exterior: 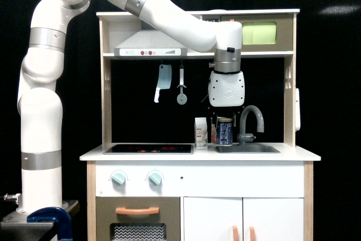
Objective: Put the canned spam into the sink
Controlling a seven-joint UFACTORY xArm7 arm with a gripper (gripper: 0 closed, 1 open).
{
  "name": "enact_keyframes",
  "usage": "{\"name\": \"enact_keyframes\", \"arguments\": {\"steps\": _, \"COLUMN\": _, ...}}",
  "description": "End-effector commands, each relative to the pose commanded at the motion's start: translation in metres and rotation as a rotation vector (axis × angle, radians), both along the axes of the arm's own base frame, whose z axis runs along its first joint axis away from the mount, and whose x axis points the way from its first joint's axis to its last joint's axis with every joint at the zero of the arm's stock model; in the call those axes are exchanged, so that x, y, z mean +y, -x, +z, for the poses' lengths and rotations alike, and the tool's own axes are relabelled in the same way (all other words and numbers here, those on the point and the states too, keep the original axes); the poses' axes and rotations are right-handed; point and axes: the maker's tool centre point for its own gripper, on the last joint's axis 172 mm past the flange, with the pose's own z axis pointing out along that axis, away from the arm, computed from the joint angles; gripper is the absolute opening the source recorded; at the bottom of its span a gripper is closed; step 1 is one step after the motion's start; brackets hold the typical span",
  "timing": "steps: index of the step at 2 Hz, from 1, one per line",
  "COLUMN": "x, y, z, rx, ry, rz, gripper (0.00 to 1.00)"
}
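Note:
The canned spam (225,133), a dark blue tin with a metallic rim, hangs just above the left end of the sink (248,149), a shallow grey basin in the white counter. My gripper (225,123) points down at a slight tilt over the tin and is shut on it; the fingers are mostly hidden behind the can and the white gripper body. The grey arched faucet (251,118) stands just to the exterior view's right of the tin.
A small white carton (201,133) stands on the counter right beside the tin, on the exterior view's left. The black stovetop (148,148) lies further left. A toy cleaver (163,80) and a pizza cutter (181,91) hang on the back wall under the shelf.

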Motion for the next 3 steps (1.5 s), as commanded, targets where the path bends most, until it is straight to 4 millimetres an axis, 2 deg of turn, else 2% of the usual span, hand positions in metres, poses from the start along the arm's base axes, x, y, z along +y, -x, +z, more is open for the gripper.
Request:
{"name": "enact_keyframes", "arguments": {"steps": 1, "x": 0.018, "y": -0.029, "z": -0.025, "rx": 0.0, "ry": 0.0, "rz": 0.0, "gripper": 0.0}}
{"name": "enact_keyframes", "arguments": {"steps": 2, "x": 0.019, "y": -0.032, "z": -0.028, "rx": 0.0, "ry": 0.0, "rz": 0.0, "gripper": 1.0}}
{"name": "enact_keyframes", "arguments": {"steps": 3, "x": -0.102, "y": 0.073, "z": 0.021, "rx": 0.0, "ry": 0.0, "rz": 0.0, "gripper": 1.0}}
